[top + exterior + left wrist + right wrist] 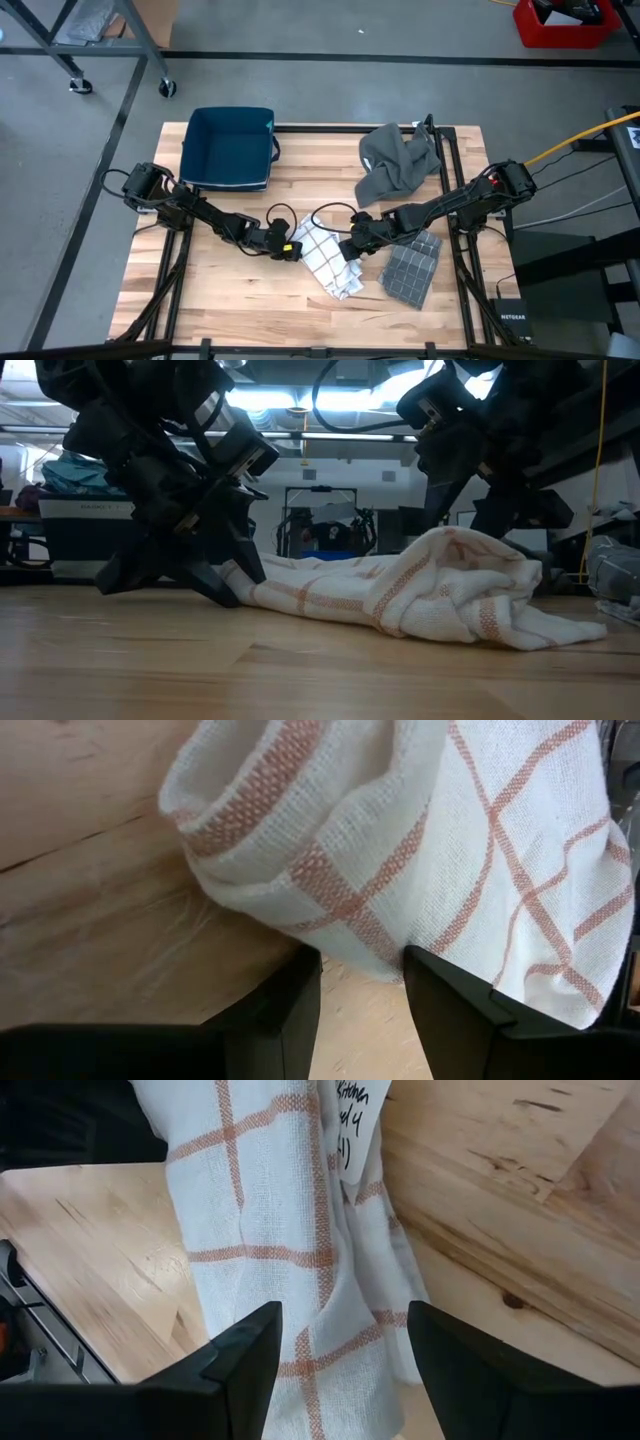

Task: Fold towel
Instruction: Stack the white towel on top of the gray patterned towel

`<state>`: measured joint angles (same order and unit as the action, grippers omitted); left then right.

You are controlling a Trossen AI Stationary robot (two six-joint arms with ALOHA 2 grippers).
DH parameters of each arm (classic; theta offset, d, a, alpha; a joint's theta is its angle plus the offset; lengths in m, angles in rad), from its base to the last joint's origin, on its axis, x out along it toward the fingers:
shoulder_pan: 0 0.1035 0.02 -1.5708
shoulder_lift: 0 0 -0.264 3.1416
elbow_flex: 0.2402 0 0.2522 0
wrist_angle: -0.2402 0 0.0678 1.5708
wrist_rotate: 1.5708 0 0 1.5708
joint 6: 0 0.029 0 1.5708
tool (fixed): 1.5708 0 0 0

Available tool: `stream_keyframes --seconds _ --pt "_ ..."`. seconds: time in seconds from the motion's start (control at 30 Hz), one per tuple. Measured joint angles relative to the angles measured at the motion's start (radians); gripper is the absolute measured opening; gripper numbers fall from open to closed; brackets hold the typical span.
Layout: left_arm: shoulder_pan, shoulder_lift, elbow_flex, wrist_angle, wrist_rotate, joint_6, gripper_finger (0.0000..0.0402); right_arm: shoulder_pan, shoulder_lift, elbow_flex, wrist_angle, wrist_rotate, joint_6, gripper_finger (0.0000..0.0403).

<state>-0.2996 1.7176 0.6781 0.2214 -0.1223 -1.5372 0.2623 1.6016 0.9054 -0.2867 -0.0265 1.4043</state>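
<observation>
**At mid-table, a checked towel between two grippers**

Near the middle of the wooden table (230, 300) we see the white towel with thin orange-red checks (325, 258) lying bunched and partly rolled, not flat. From table height it forms a low heap (420, 600), thickest on the side under the right arm. A white tag with handwriting (358, 1125) sits at one edge.

We find the left gripper (290, 250) at the towel's left edge, its fingers apart with cloth just ahead of the gap (362, 982); we cannot tell whether it pinches any fabric. The right gripper (350, 247) is at the opposite edge, jaws spread over the cloth (345, 1355), nothing clamped.

Farther out lie a folded grey waffle cloth (410, 270), a crumpled grey towel (395, 160) and a dark blue bin (230, 148)
</observation>
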Motion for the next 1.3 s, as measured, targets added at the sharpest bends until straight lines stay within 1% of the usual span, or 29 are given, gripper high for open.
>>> stream_keyframes --seconds 0.2,0.33,0.4,0.5,0.6,0.7,0.77,0.87,0.9,1.03,1.2,1.3 --pt "0.0 -0.01 0.0 0.005 0.006 0.0 0.0139 -0.001 0.0 0.0 0.006 0.001 -0.056 0.0221" --pt "0.001 -0.059 -0.003 -0.013 0.014 0.0 0.0139 -0.001 -0.003 0.0 0.007 -0.002 -0.059 0.0221" --pt "0.006 -0.097 -0.004 -0.015 0.023 0.066 0.0139 -0.001 -0.003 0.0 0.007 -0.013 -0.06 0.0221" --pt "0.006 -0.145 -0.002 -0.011 0.026 0.232 0.0139 -0.001 -0.003 0.0 0.006 -0.047 -0.075 0.0221" --pt "0.005 -0.153 -0.002 -0.005 0.022 0.297 0.0139 -0.001 -0.003 0.0 0.005 -0.053 -0.079 0.0221" --pt "0.004 -0.148 -0.002 -0.003 0.002 0.288 0.0139 0.0 -0.003 0.0 -0.003 -0.053 -0.103 0.0221" --pt "0.005 -0.14 -0.001 -0.006 -0.036 0.266 0.0139 0.0 -0.003 0.0 -0.006 -0.053 -0.148 0.0221" --pt "0.007 -0.128 -0.001 -0.009 -0.125 0.266 0.0139 0.0 -0.003 0.0 -0.01 -0.054 -0.237 0.0221" --pt "0.007 -0.124 -0.001 -0.01 -0.134 0.266 0.0139 0.0 -0.003 0.0 -0.01 -0.054 -0.259 0.0221" --pt "0.0 -0.114 -0.001 -0.011 -0.134 0.232 0.0139 0.0 -0.003 0.0 -0.01 -0.058 -0.279 0.0221" --pt "-0.024 -0.114 -0.001 -0.011 -0.133 0.231 0.0139 0.0 -0.003 0.0 -0.011 -0.112 -0.277 0.0221" --pt "-0.041 -0.114 0.0 -0.023 -0.123 0.159 0.0139 0.0 -0.003 0.0 -0.01 -0.129 -0.227 0.0221"
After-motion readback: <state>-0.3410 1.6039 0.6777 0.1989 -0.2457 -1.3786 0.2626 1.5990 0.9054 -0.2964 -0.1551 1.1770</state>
